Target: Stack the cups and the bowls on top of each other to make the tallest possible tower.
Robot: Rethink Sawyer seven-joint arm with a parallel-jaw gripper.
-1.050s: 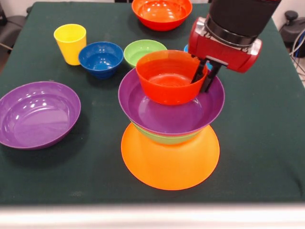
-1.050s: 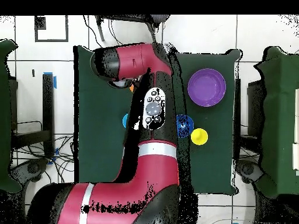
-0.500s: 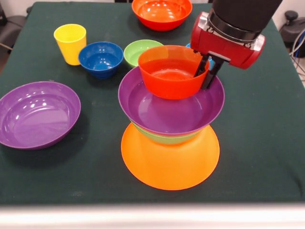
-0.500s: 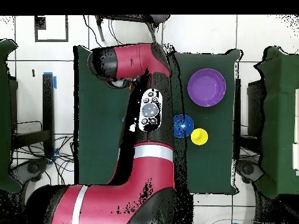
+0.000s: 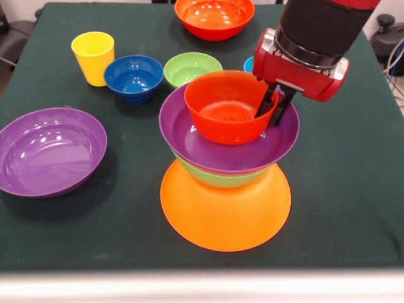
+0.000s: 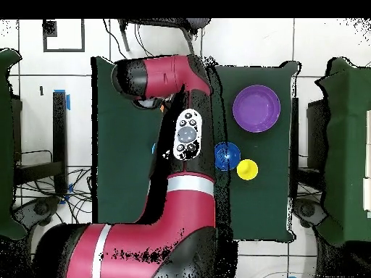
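A dark green surface [image 5: 353, 189] fills the front view, with a tower of bowls at its centre. The base is a big flat orange disc [image 5: 225, 211] in the lower middle of the frame; on it sits a green bowl [image 5: 218, 178], of which only the rim and a strip of wall show, and nested in that a wide purple bowl [image 5: 208, 148]. A red-orange bowl [image 5: 227, 107] sits inside the purple one, tilted slightly. The red and black arm comes down from the upper right, and its end effector [image 5: 273, 107] is clamped on the right rim of the red-orange bowl, one dark finger inside the wall and one outside. At the left of the frame a second purple bowl [image 5: 50, 151] rests upright on the surface, well apart from the tower. Along the upper part stand a yellow cup [image 5: 93, 57], a small dark blue bowl [image 5: 134, 77] just beside it, and a light green bowl [image 5: 191, 67] behind the tower. Another red-orange bowl [image 5: 214, 17] lies at the top edge. A sliver of a light blue cup [image 5: 249, 64] shows beside the arm. In the overhead view the arm hides the tower
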